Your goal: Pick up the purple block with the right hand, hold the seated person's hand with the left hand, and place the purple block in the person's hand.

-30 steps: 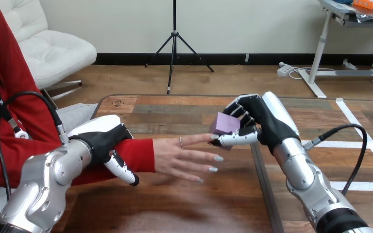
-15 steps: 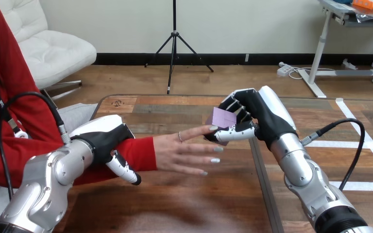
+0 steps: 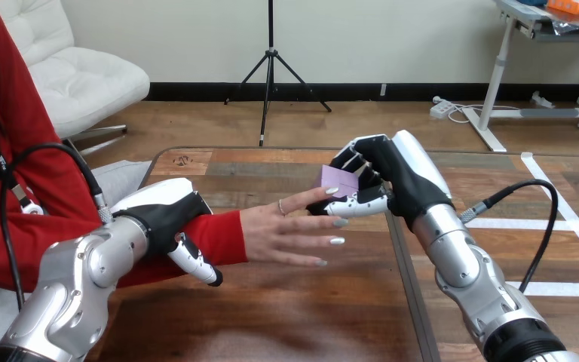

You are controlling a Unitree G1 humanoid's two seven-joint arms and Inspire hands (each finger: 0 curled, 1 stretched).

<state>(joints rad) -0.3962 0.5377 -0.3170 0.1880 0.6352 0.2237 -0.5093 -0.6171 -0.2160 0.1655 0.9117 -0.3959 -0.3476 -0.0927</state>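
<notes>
Head view: our right hand (image 3: 396,181) brings the purple block (image 3: 339,181) to the person's hand (image 3: 290,230).
Our right fingers are curled round the block, which is held above the table (image 3: 286,317), right at the person's fingertips. Our left hand (image 3: 158,215) wraps the red-sleeved wrist. The person's nails face us, so we should steady the wrist, wait for an upturned palm, then loosen our fingers slowly.

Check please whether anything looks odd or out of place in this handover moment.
One thing: the person's hand lies nails up, palm down, so the small purple cube-shaped block, pinched in the right hand, has no open palm to land in. The left hand sits on the red sleeve, not the hand.
</notes>
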